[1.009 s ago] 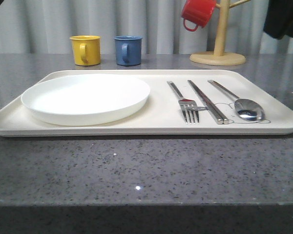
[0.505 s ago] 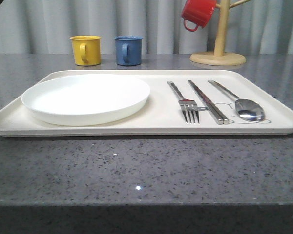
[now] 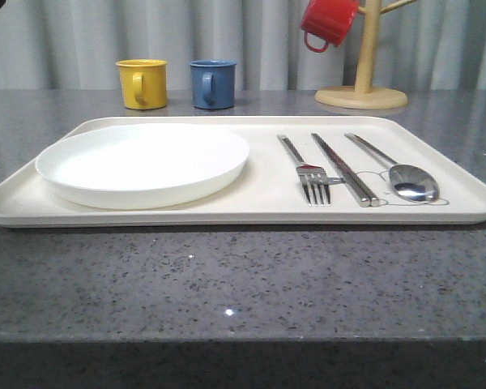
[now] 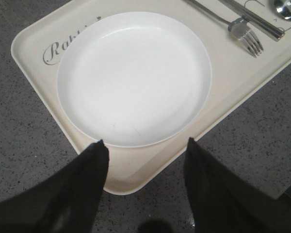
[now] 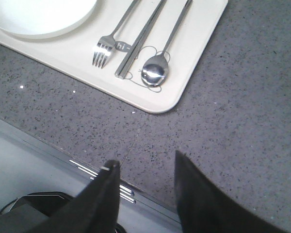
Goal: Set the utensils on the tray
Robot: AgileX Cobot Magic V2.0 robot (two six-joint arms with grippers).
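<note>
Utensils (image 3: 352, 172) lay on the tray (image 3: 437, 212) beyond my spread, empty left fingers (image 4: 94, 165) and right fingers (image 5: 109, 187); a careless sweep could knock them.

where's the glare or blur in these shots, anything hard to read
Front view: bright glare on the round-bowled silver spoon, and the round white plate is washed out. Left wrist view: the dark left gripper is soft, out of focus. Right wrist view: a highlight on the spoon bowl, with the right gripper blurred.
</note>
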